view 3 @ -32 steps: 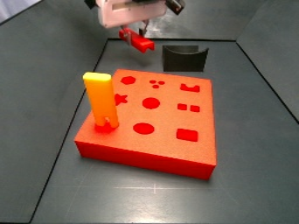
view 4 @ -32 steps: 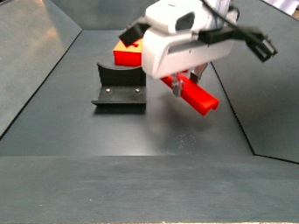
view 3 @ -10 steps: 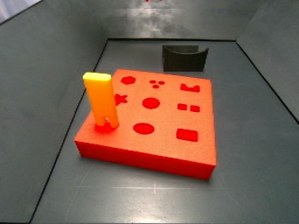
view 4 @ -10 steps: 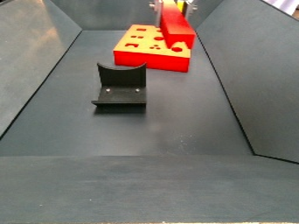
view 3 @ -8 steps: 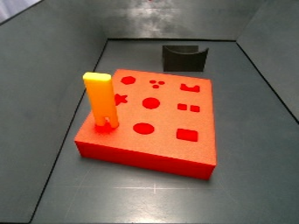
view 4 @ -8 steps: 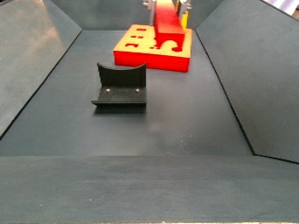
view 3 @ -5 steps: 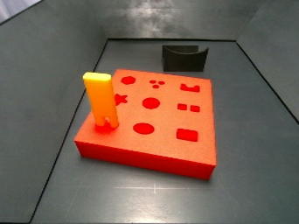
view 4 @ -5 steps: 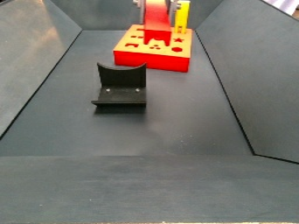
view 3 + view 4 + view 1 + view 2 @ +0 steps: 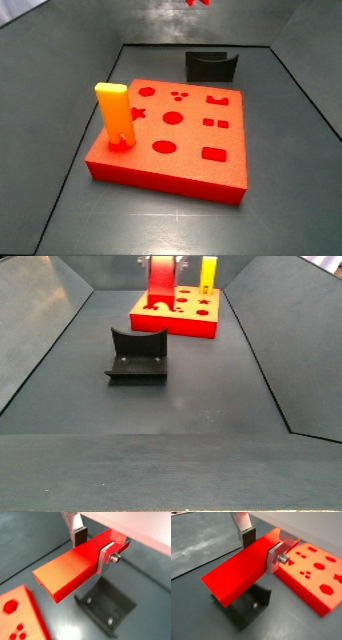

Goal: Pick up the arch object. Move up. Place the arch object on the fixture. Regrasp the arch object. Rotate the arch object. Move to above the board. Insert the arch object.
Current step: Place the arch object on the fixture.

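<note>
My gripper (image 9: pixel 92 548) is shut on the arch object (image 9: pixel 63 574), a long bright-red bar that juts out past the fingers (image 9: pixel 79 536) in both wrist views. Under the gripper (image 9: pixel 262 549) and the arch object (image 9: pixel 234 579) lies the dark fixture (image 9: pixel 248 607), with the red-orange board (image 9: pixel 314 572) beside it. In a side view the arch object (image 9: pixel 160 278) is held level at the top edge, high over the floor between the fixture (image 9: pixel 138 356) and the board (image 9: pixel 181 311). Only a red tip of the arch object (image 9: pixel 198 3) shows above the fixture (image 9: pixel 211 66) and the board (image 9: pixel 174 130). The gripper itself, but for its fingers, is out of both side views.
A yellow-topped orange peg (image 9: pixel 114 115) stands in the board's corner, and the peg (image 9: pixel 209 271) also shows in the other side view. Sloped dark walls (image 9: pixel 54 336) enclose the floor on all sides. A corner of the board (image 9: pixel 17 617) lies beside the fixture (image 9: pixel 107 609).
The red bar, held high, has risen from beside the fixture and slid sideways over it. Its tip has come back into sight at the top edge of a side view.
</note>
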Motion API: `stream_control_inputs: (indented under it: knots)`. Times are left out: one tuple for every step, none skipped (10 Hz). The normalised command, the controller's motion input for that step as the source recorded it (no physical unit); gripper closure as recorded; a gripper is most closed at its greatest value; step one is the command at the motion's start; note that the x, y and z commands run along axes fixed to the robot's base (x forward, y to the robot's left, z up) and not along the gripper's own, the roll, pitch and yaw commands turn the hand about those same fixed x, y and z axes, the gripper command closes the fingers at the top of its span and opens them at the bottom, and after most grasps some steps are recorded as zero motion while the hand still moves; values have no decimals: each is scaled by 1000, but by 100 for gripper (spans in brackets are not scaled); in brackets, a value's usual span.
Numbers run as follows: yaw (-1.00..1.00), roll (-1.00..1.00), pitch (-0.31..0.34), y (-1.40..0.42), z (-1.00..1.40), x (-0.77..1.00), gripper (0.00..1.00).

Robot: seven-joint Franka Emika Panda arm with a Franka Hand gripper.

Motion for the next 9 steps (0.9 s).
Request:
stream_control_inputs:
  knots:
    - [-50,-1000,88,-119,-81,774,100]
    - [-60,-1000,103,-12,-19,695,100]
    - [-69,-1000,114,16,-12,617,100]
    - [-79,-1000,116,26,-29,549,100]
    - [-93,-1000,118,31,-29,483,100]
    - [-116,-1000,124,41,-20,389,100]
    - [-137,-1000,129,45,-20,320,100]
    - [-141,-811,111,48,-22,232,100]
    - [-138,-643,91,48,-22,168,100]
